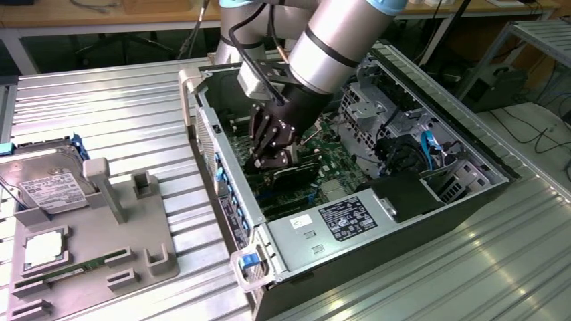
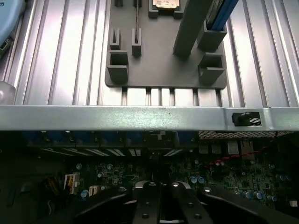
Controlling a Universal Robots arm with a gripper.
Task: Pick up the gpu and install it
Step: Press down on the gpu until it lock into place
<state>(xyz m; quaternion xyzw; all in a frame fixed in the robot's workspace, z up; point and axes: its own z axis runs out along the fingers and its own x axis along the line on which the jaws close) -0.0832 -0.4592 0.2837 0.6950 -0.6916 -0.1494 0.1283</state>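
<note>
While your arm reaches down into the open computer case, the gripper sits low over the green motherboard, and you can see the gpu directly under its fingertips: a dark cooler block lying over the board near the case's rear wall. The fingers look drawn close together on the card's upper edge, though you cannot tell for sure from either view whether they are truly clamped on it (the wrist view shows the black fingers side by side above a dim board, with the card itself hidden).

On the exterior view's left, the grey parts fixture stands on the ribbed metal table, well apart from the case. It carries the silver hard drive and the narrow memory stick, both untouched.
</note>
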